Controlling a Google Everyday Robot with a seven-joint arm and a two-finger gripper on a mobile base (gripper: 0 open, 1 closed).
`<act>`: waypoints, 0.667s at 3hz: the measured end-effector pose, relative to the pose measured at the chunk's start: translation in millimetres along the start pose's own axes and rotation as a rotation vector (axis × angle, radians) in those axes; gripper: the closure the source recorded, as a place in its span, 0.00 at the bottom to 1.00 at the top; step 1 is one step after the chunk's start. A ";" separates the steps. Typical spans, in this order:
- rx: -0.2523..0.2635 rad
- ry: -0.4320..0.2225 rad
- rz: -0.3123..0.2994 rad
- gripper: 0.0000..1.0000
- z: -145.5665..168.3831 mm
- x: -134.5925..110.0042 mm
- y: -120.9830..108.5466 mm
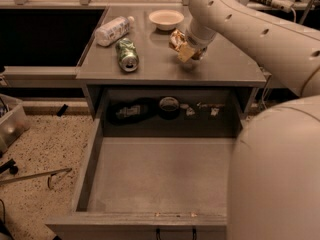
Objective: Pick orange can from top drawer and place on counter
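Observation:
The orange can (176, 38) is shiny and dented, and it is held in my gripper (186, 49) just above the counter (225, 66), right of its middle. The gripper is shut on the orange can, and a shadow lies on the counter right under it. The white arm comes in from the upper right. The top drawer (160, 176) is pulled wide open below the counter's front edge, and several small items lie in its shadowed back part. Its dark handle (175, 232) is at the bottom edge.
A green can (127, 54) lies on its side on the counter's left half, with a white plastic bottle (113, 30) behind it. A white bowl (166, 19) stands at the back centre. Dark clutter (169, 107) sits in the back of the drawer. My arm's large link (280, 179) fills the lower right.

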State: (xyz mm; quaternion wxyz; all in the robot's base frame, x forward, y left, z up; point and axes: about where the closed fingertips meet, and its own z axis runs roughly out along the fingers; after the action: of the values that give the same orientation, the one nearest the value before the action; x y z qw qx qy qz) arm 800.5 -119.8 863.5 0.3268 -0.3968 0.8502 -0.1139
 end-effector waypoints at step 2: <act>-0.003 0.088 0.058 0.81 11.9 18.9 -5.0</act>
State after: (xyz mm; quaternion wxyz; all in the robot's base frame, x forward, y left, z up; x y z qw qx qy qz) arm 802.2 -136.5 847.9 0.2915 -0.3672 0.8750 -0.1203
